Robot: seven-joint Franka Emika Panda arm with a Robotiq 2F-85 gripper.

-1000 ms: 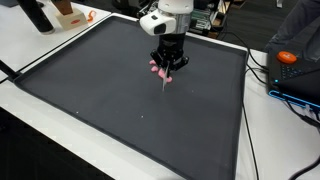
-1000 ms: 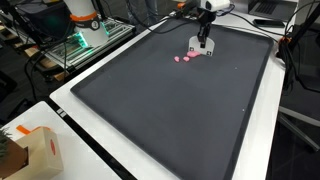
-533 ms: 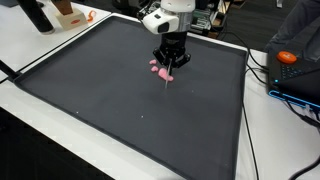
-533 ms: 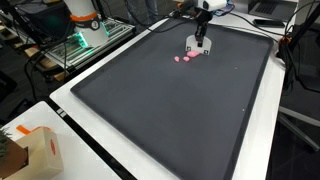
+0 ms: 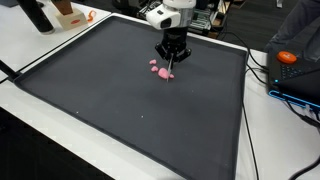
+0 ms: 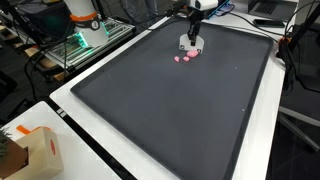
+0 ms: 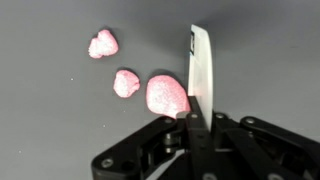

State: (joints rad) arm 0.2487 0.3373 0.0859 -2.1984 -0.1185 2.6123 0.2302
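My gripper [image 7: 197,118] is shut on a thin white blade [image 7: 200,62] that points down at a dark mat [image 5: 120,110]. Three pink lumps lie on the mat beside the blade: a large one [image 7: 168,94] just left of it, a small one [image 7: 126,82], and a third [image 7: 103,43] farther off. In both exterior views the gripper [image 5: 170,57] [image 6: 190,40] hangs over the far part of the mat [image 6: 170,110], just above and behind the pink lumps [image 5: 158,68] [image 6: 186,57]. The blade tip is close to the lumps; whether it touches them I cannot tell.
A white table surrounds the mat. An orange object [image 5: 287,57] and blue device [image 5: 300,85] with cables sit off one side. A cardboard box [image 6: 35,150] stands at a near corner. Equipment with green light [image 6: 82,38] stands beyond the mat edge.
The gripper has moved with the blade toward the far edge of the mat. The pink lumps have stayed in place.
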